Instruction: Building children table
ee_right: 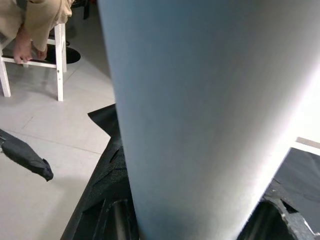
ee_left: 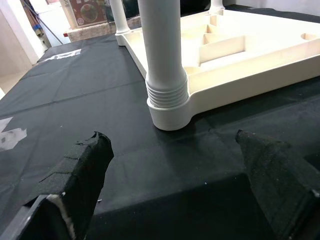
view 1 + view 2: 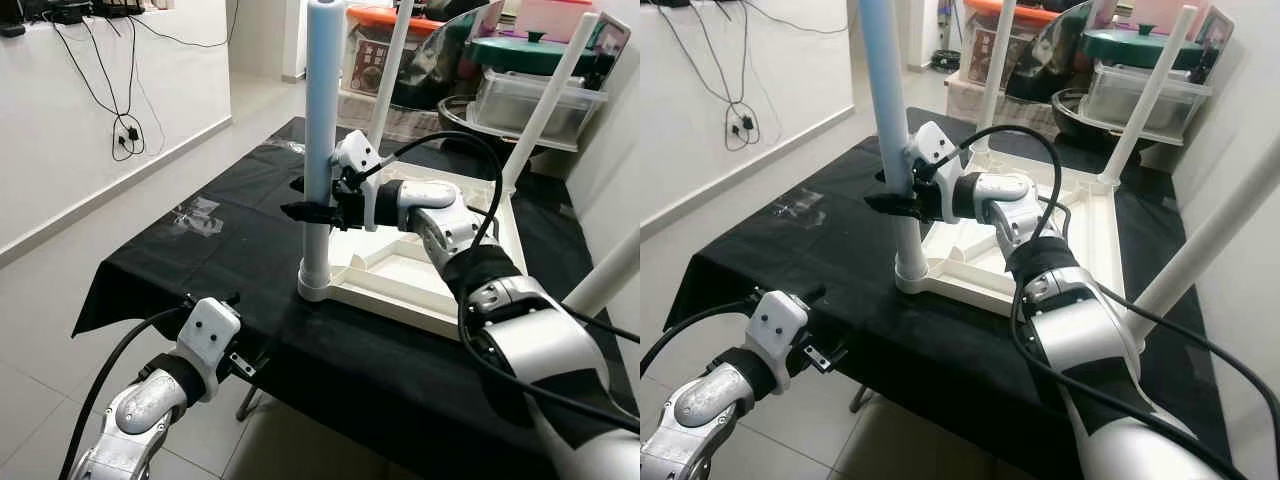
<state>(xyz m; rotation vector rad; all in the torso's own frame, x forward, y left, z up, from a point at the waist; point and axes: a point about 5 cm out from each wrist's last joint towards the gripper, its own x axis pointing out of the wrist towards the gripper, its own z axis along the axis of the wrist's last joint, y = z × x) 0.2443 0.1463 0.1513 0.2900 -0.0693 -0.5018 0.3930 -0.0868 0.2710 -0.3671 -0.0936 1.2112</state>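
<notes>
A white children's table [image 3: 437,285] lies upside down on a black-clothed table [image 3: 200,270]. Its near-left leg [image 3: 323,120], a pale blue-white tube, stands upright in the corner socket [image 2: 169,112]. My right gripper [image 3: 310,212] is shut on this leg about halfway up; in the right wrist view the leg [image 1: 200,110] sits between the black fingers [image 1: 114,216]. Three other white legs [image 3: 555,95] stand in the remaining corners. My left gripper [image 2: 175,175] is open and holds nothing, low at the black table's front edge, facing the socket.
Plastic storage boxes and a green-lidded pot [image 3: 530,60] crowd the back right. Cables [image 3: 125,130] hang on the left wall above open tiled floor. A white stool and a person's foot [image 1: 27,47] appear on the floor beyond the table.
</notes>
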